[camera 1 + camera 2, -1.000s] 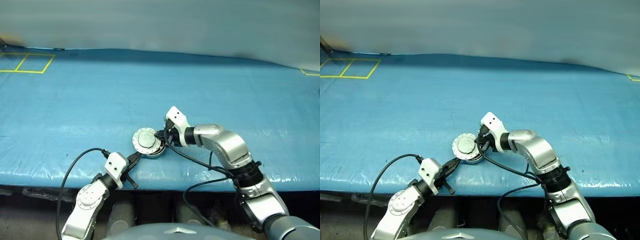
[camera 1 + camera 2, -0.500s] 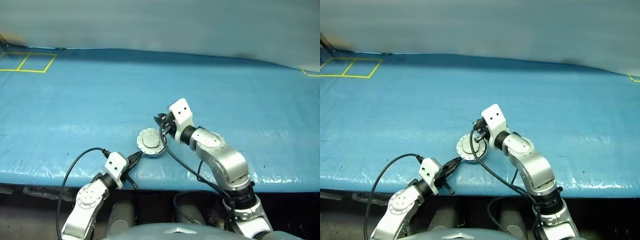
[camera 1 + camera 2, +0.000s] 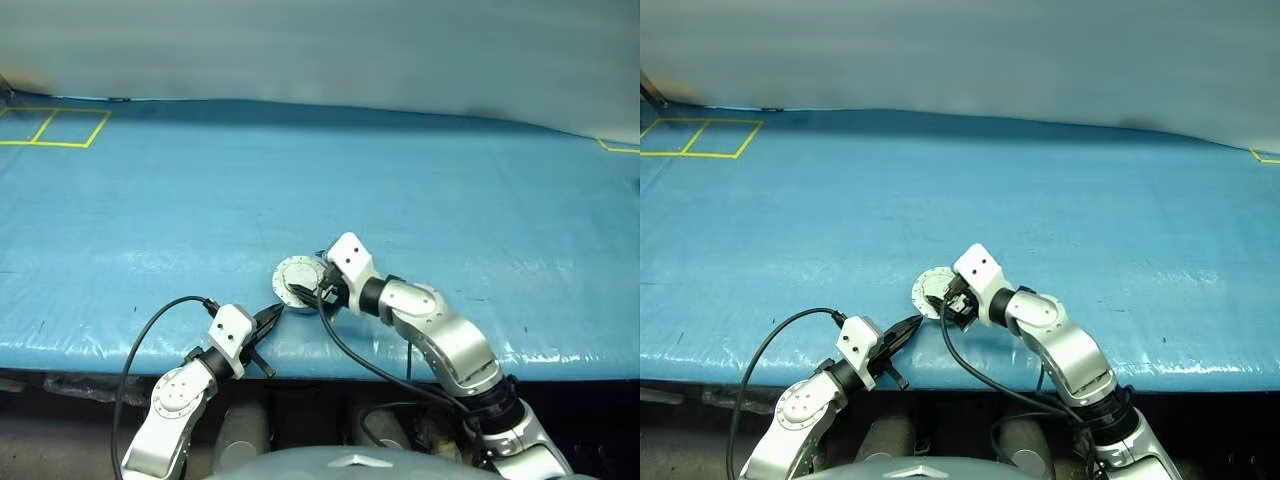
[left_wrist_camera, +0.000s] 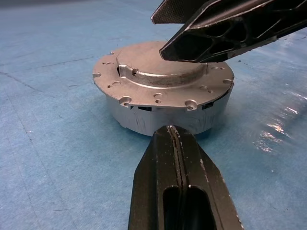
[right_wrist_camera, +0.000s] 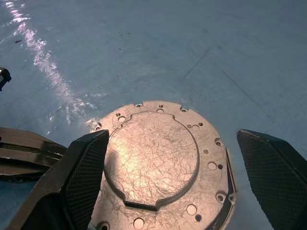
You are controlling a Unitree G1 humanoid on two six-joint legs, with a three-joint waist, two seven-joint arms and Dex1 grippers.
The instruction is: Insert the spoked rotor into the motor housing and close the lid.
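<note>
The lid (image 5: 158,163) now lies flat, closed over the motor housing (image 4: 168,117); the right claw (image 5: 168,191) has let go, spread wide, hovering above it

Silver-grey arms, white wrist blocks, black ribbed fingers (image 5: 81,177), looping black cables

A table (image 3: 450,190) covered in blue sheeting carries the motor housing (image 3: 300,281), which sits near its front edge with the lid (image 5: 158,160) closed flat on top. Yellow tape squares (image 3: 55,126) mark the sheeting far behind the housing, toward the left back corner.
</note>
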